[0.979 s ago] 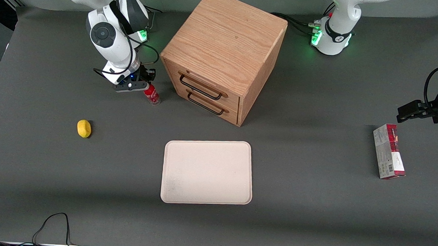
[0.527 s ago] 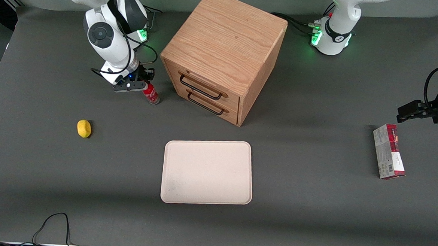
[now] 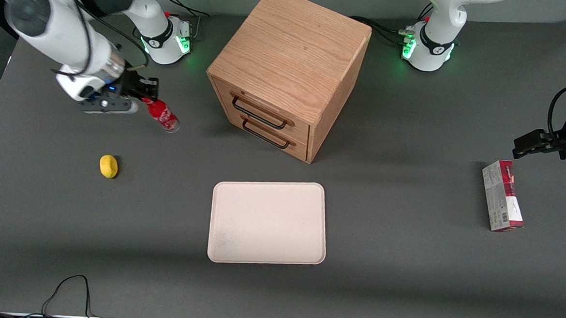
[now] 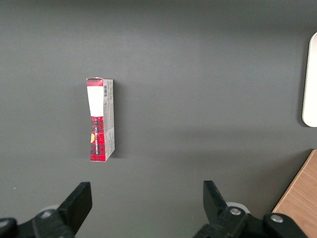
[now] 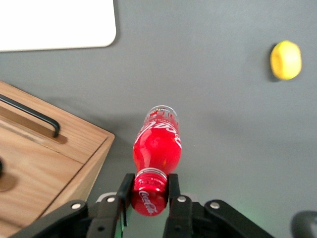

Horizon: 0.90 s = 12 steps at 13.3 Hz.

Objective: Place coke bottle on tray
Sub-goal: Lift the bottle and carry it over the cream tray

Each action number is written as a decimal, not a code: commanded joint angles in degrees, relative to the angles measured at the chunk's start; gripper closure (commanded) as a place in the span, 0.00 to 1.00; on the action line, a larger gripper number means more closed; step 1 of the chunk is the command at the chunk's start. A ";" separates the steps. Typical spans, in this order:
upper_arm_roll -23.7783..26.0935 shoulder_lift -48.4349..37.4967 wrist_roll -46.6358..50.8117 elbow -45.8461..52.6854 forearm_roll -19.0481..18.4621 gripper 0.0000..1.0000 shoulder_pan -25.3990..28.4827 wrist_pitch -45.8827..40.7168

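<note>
The small red coke bottle (image 3: 164, 116) with white script hangs tilted from my right gripper (image 3: 143, 93), lifted above the table toward the working arm's end, farther from the front camera than the lemon. In the right wrist view the two black fingers (image 5: 125, 187) clamp the bottle's red cap, and the bottle (image 5: 157, 148) points away from the gripper (image 5: 148, 191). The cream tray (image 3: 267, 222) lies flat and bare near the table's middle, nearer the front camera than the cabinet; its corner shows in the right wrist view (image 5: 74, 25).
A wooden drawer cabinet (image 3: 288, 67) with two black handles stands beside the bottle, toward the table's middle. A yellow lemon (image 3: 108, 166) lies nearer the front camera than the gripper. A red-and-grey carton (image 3: 502, 195) lies toward the parked arm's end.
My right gripper has risen and swung away from the cabinet toward the working arm's end, carrying the bottle off the table. The bottle now hangs more tilted.
</note>
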 commanded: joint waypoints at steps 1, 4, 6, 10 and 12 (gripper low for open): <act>-1.59 11.42 -1.12 19.11 0.53 1.00 -0.07 -9.10; -2.03 20.31 -1.12 32.50 0.71 1.00 -0.77 -15.53; -2.03 25.22 -0.86 37.17 1.75 1.00 -1.22 -15.98; -1.42 42.96 0.10 55.42 4.56 1.00 -1.22 -15.98; -0.80 50.96 2.99 61.86 5.80 1.00 -1.22 -13.28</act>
